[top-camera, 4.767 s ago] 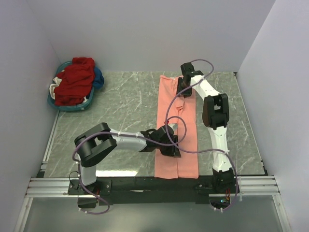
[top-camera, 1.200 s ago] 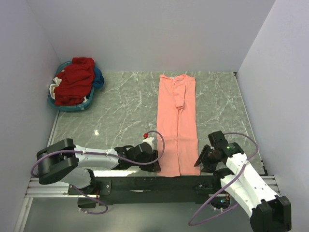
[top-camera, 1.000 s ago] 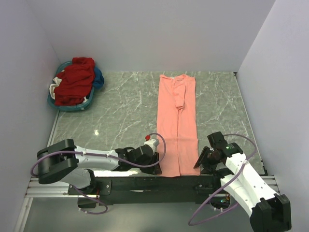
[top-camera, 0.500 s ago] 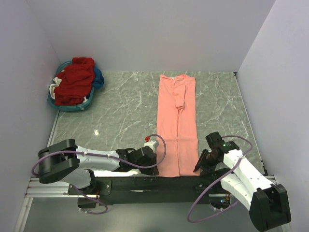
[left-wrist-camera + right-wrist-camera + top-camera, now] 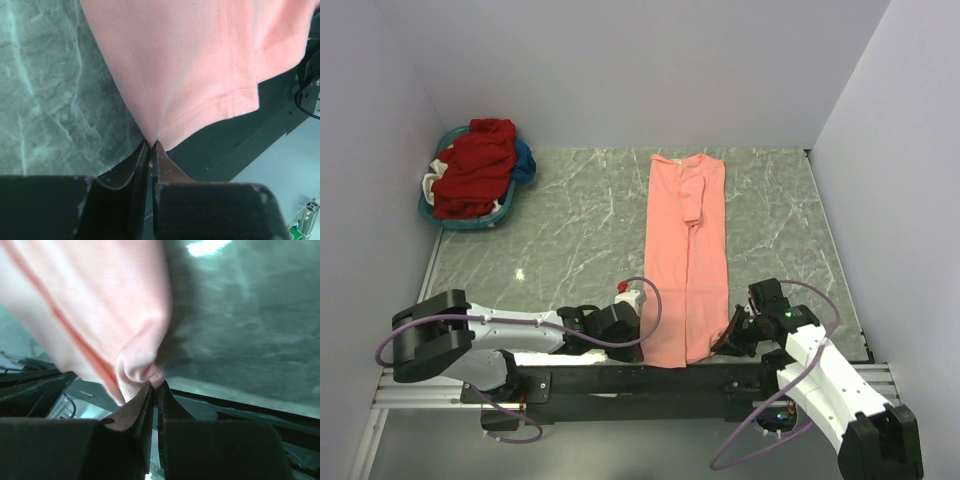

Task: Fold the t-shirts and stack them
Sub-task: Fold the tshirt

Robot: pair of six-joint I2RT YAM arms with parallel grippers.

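Here, long narrow salmon-pink cotton t-shirt [image 5: 686, 250] lies lengthwise, sleeves folded in, right of centre on green marbled tabletop [image 5: 570, 230]. Left hand [image 5: 151, 145] clamped tight on near-left hem corner; right hand [image 5: 155, 382] pinches near-right corner, fabric bunched.

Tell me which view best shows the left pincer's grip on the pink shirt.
Left wrist: close up, the left pincer is shut on the pink shirt at its hem corner. Top external shows that pincer small, the grip unclear. Right wrist shows that pincer only at the left edge.
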